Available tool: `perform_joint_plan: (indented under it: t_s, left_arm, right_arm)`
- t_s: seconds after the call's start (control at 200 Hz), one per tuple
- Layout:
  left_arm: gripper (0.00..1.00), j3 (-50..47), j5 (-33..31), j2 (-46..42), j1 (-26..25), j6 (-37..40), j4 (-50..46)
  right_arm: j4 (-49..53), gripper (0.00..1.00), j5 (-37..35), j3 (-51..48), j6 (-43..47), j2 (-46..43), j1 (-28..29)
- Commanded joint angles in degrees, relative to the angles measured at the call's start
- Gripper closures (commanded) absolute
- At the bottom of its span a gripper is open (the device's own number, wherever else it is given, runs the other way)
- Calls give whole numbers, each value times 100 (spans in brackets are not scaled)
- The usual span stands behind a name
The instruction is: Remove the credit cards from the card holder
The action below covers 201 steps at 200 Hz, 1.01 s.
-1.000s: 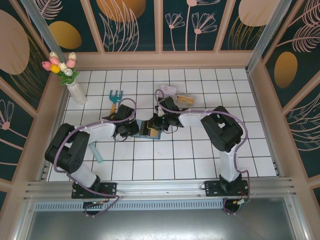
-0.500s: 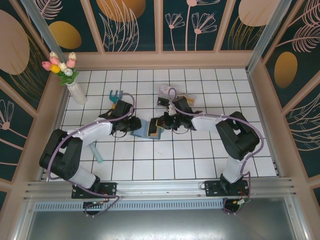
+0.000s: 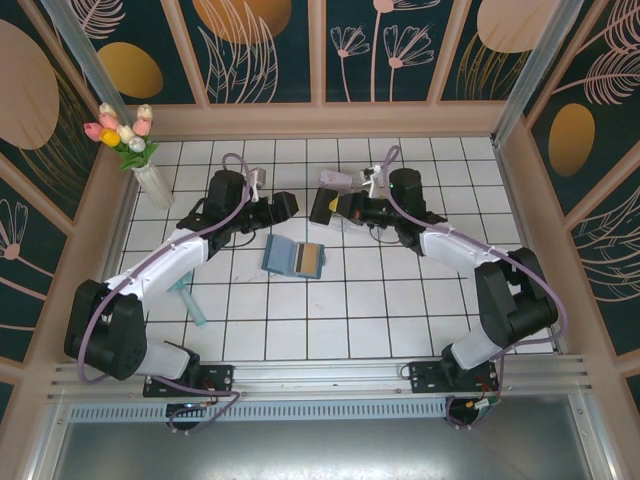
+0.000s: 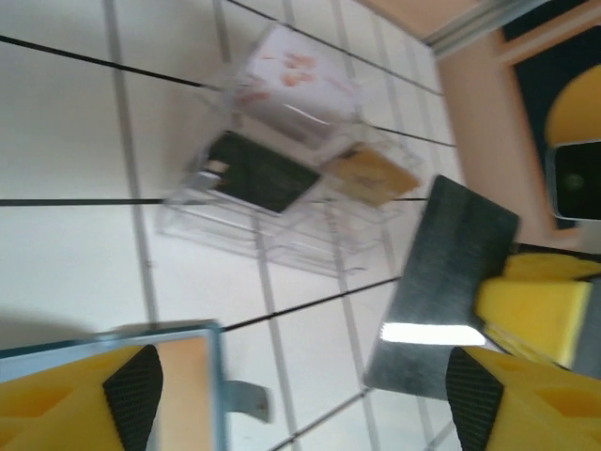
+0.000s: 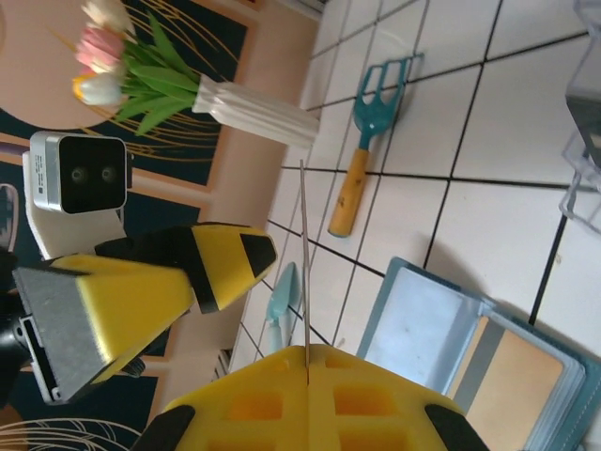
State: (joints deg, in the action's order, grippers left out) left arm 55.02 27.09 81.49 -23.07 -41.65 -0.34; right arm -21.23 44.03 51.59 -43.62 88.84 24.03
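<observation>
The card holder (image 3: 283, 254) lies open on the white tiles, and a yellowish credit card (image 3: 311, 260) shows in its right half. It appears too in the right wrist view (image 5: 423, 329), with the yellowish card (image 5: 512, 381) in its pocket. My right gripper (image 3: 322, 206) hovers behind it, shut on a dark grey credit card (image 4: 451, 282); in the right wrist view this card (image 5: 304, 254) stands edge-on out of the closed fingers of the right gripper (image 5: 307, 362). My left gripper (image 3: 283, 206) faces it from the left. Its fingers (image 4: 131, 385) are spread wide, with nothing between them.
A clear plastic compartment box (image 4: 282, 178) holding cards sits behind the grippers, partly under the right arm (image 3: 337, 180). A teal hand rake (image 5: 371, 141) and a vase of tulips (image 3: 152, 185) are at the back left. A teal trowel (image 3: 190, 300) lies by the left arm.
Both grippers rose from the card holder and moved toward the back. The left gripper opened and let go of it. The right gripper drew the dark card out.
</observation>
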Motion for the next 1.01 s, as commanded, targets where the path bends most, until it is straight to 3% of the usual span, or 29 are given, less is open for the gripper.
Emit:
perform_joint_plan:
  t_s: [0.0,0.145,0.295,0.57,0.801,0.886,1.001]
  left_arm:
    - [16,183,1128,144,20,-579,1038]
    - [15,105,1880,454,13,-1536,2539]
    - [23,472,2212,772,4,-1649,2739]
    - [65,747,2641,1074,4,-1852,3160]
    - [85,782,2609,1114,5,-2056,3496]
    - [98,747,2525,1107,4,-2178,3675]
    - [100,598,2135,970,-2,-2388,3826]
  right_arm:
    - [-630,100,569,-45,-58,-212,-136]
    - [-1105,100,914,15,-353,-247,-173]
    - [-1379,100,1188,78,-498,-245,-178]
    - [-1674,100,1518,171,-721,-98,-180]
    - [-2251,100,1403,121,-1347,-90,-150]
    - [-2448,100,1274,30,-1541,-98,-123]
    - [-2782,75,730,-222,-2032,-168,-37]
